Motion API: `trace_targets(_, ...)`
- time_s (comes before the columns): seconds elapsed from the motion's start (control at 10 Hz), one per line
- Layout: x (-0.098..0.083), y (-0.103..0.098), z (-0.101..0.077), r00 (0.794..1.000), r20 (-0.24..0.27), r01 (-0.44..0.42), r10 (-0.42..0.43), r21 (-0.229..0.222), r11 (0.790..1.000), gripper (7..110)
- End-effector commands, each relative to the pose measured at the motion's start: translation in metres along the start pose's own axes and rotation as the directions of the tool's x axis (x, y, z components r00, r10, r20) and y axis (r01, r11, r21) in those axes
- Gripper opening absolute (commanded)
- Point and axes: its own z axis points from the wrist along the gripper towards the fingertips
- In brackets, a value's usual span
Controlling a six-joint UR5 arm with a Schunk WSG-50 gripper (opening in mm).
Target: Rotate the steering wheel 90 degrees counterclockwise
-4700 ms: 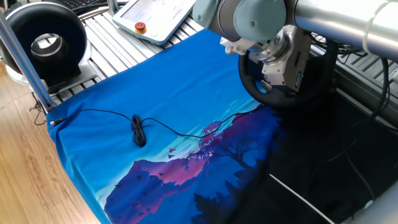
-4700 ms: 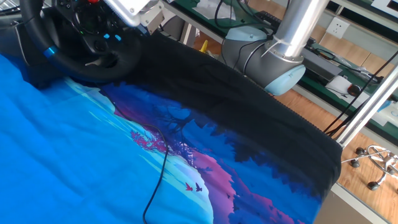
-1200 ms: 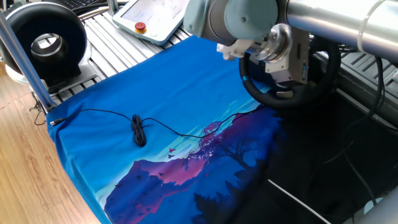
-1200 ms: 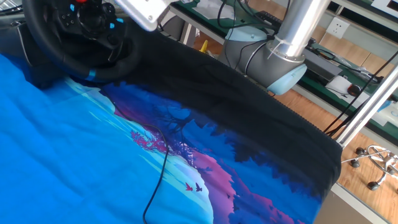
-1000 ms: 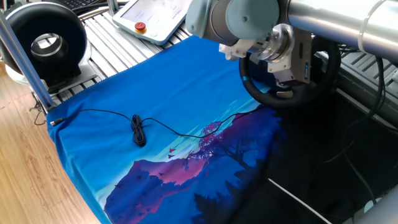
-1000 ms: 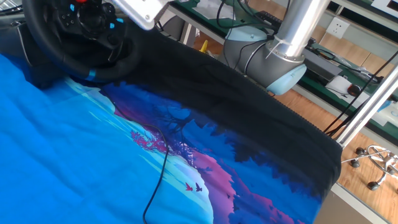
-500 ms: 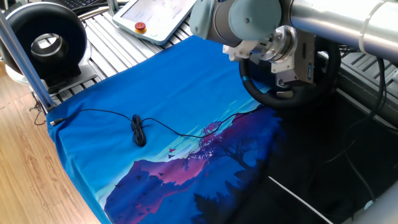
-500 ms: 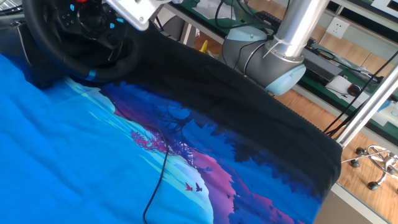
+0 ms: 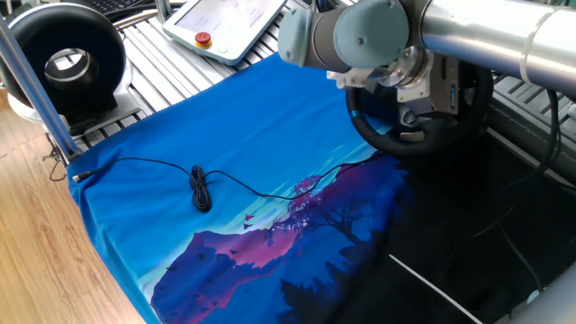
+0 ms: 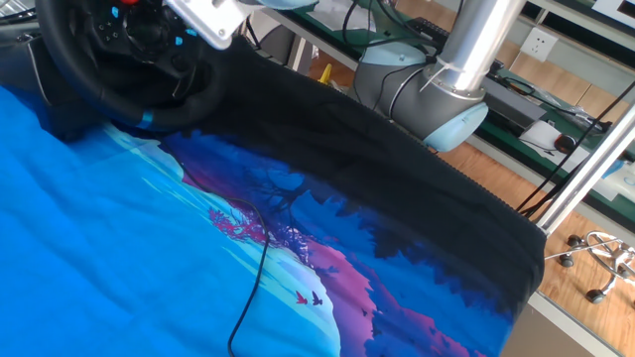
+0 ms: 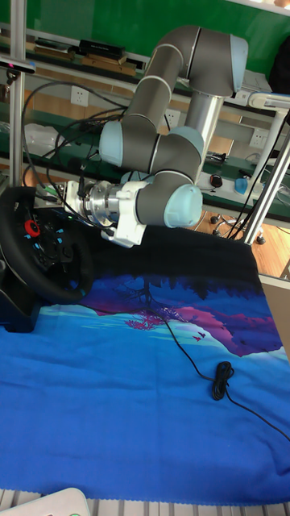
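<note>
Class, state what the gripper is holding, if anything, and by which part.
It cannot be told. The gripper sits close to the steering wheel, but the arm hides its jaws.

Setting: robotics laboratory. Evidence: grey UR-type arm (image 11: 165,121) mounted at the bench edge; aluminium-profile frame posts (image 9: 31,85); slatted metal table (image 9: 171,67) under a printed blue cloth (image 9: 225,171); teach pendant (image 9: 225,22) with red stop button at 12 o'clock; wall sockets (image 11: 78,96); cabled shelving (image 10: 536,89); wood flooring (image 9: 36,261).
</note>
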Motion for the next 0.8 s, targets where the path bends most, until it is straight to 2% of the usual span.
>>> trace_targets(0.0, -0.003, -0.005, -0.006, 1.000, 0.009, -0.028, 0.028, 0.026, 0.999, 7)
trace_targets(0.4, -0.003, -0.009, -0.022, 0.999, 0.001, -0.053, 0.053, 0.057, 0.997, 7)
trace_targets(0.7, -0.016, 0.002, -0.009, 0.998, 0.004, -0.065, 0.065, 0.033, 0.997, 7)
